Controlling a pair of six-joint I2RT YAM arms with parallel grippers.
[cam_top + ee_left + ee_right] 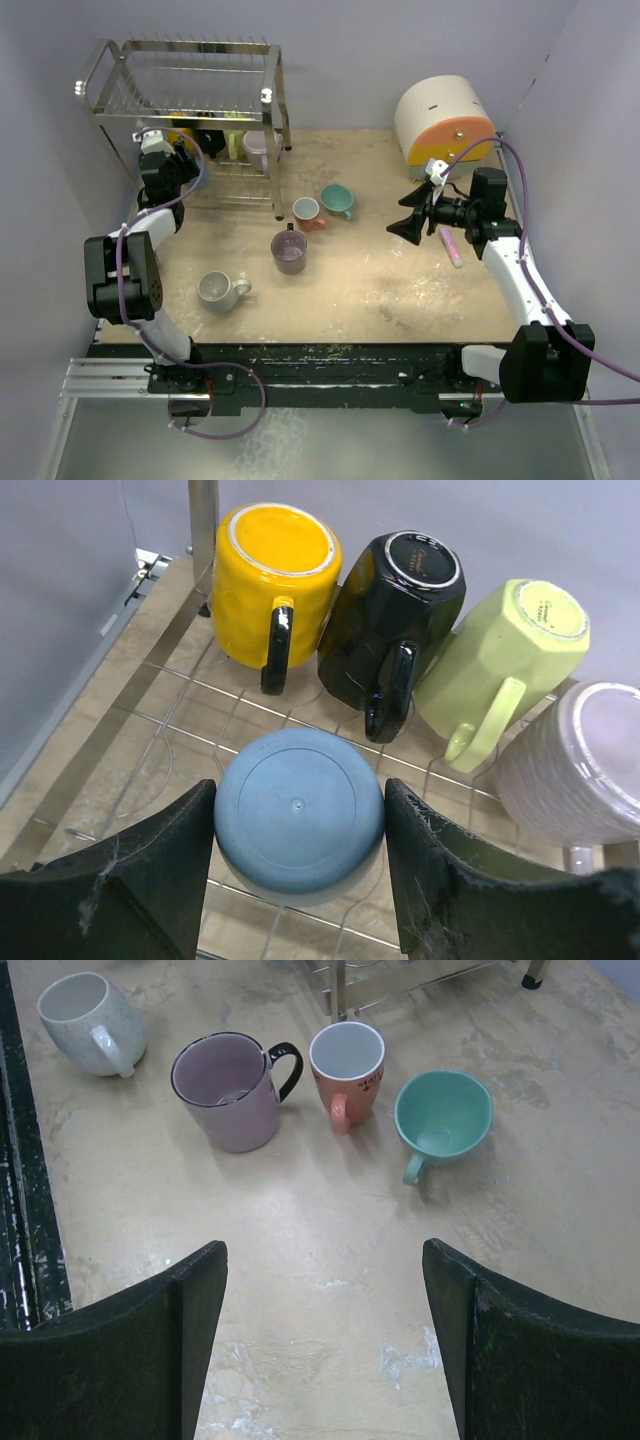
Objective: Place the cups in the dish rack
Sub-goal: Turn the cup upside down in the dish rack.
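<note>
Pale grey walls close in a worn beige table (400, 290), and the dish rack (190, 70) stands in its far left corner. Above the lower tier of the rack the blue cup (300, 830) is held upside down, in front of a row made of the yellow cup (275, 575), the black cup (395, 605), the pale green cup (505, 650) and the lavender cup (575, 765). The left end effector (300, 798) reaches into this tier and its fingers seem to press on both sides of the blue cup, so I judge the step is setting this cup down. Next it should let go and pull back without knocking the row behind. The right end effector (325, 1260) hovers spread over the table with nothing between its fingers. Four cups wait there: the white cup (218, 290), the purple cup (290, 252), the salmon cup (306, 211) and the teal cup (337, 200), which are the natural next targets. The table top looks scratched and stained.
</note>
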